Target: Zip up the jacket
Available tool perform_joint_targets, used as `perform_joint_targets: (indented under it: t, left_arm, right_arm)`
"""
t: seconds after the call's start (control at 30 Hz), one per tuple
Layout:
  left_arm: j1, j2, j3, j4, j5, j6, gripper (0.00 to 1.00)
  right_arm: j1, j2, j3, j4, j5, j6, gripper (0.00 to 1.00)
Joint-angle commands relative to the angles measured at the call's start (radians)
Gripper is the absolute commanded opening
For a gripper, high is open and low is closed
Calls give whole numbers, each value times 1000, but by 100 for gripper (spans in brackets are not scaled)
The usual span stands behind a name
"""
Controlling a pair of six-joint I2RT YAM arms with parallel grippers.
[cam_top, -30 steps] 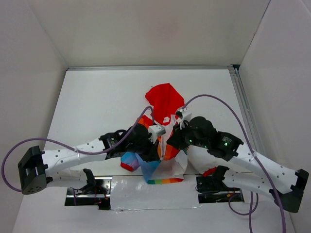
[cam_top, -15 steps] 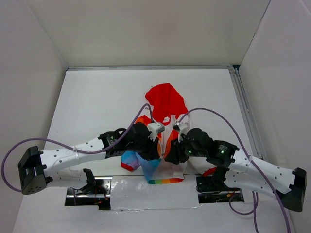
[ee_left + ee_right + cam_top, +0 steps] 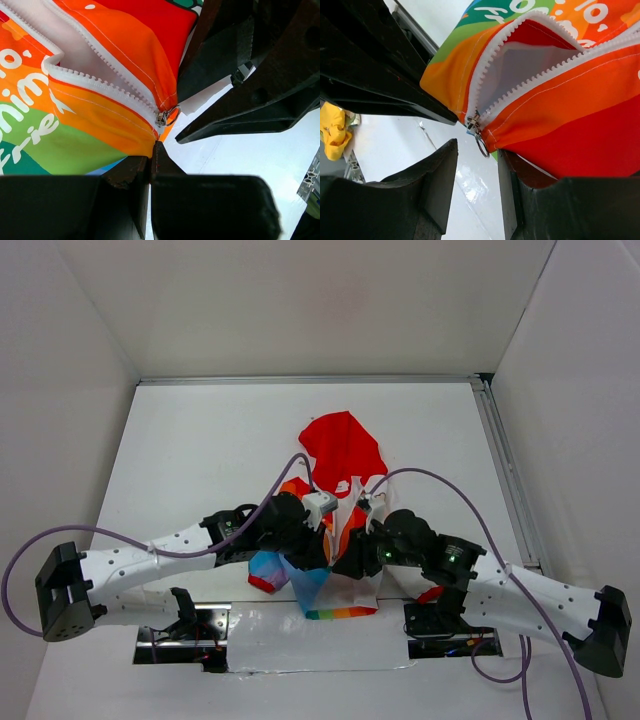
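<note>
now down near the hem with the right pincer (image 3: 477,147), brought in from just above the zip's lower end within the last second. stands part open, clasping nothing, with the pull ring (image 3: 481,145) hanging in the gap between the fingers (image 3: 440,170) and the zip slider (image 3: 472,121) just above. no change at the left pincer (image 3: 152,150): pressed together on the bottom corner of the rainbow half (image 3: 75,145), right under the slider, pinning the start of the zip. finds the jacket (image 3: 340,595) sprawled in the middle of the bench (image 3: 200,460) as before, hood far, hem near, teeth (image 3: 100,85) joined only at the very bottom and gaping wide above. points, probably, to the end of the approach and the start of the pull itself: close on the ring, then draw toward the hood while keeping the hem taut. some risk of nipping cloth instead of so small a ring.
</note>
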Motion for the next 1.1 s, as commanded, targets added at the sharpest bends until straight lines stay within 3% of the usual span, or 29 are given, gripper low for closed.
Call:
perform_joint_targets:
  t: [0.0,0.13,0.17,0.23,0.4,0.43,0.47,0.5,0.63,0.73,0.9,1.0,1.07]
  left_arm:
    - [1,-27,18,38,18,-16,0]
    - [1,-25,18,40,16,-16,0]
    - [0,-25,20,37,10,-19,0]
    - [1,-28,20,32,2,-22,0]
    - [0,-28,21,26,-18,-33,0]
    - [0,-30,21,26,-16,-33,0]
    - [1,-31,18,28,-15,-31,0]
    - [0,-31,17,31,-12,-30,0]
    - [0,-23,18,19,-10,-27,0]
    - [0,-16,14,2,-27,-33,0]
    - [0,-28,-18,9,-31,-37,0]
    - [0,-43,-46,25,-27,-28,0]
    - [1,-53,-51,28,-27,-25,0]
  right_arm:
    - [5,4,-7,111,-3,19,45]
    - [4,14,-6,123,-17,19,38]
    - [5,15,-4,122,-22,20,31]
    - [4,18,-1,111,-32,25,25]
    - [5,40,3,62,-37,43,23]
    - [7,38,-3,68,-40,46,17]
    - [5,35,-7,82,-40,51,2]
    - [5,34,-7,89,-35,58,0]
    - [11,49,61,57,-17,51,0]
    - [8,93,149,-96,4,83,0]
    - [-47,163,295,-231,-152,114,0]
    - [-81,149,319,-234,-147,96,0]
    - [-81,158,351,-294,-57,75,0]
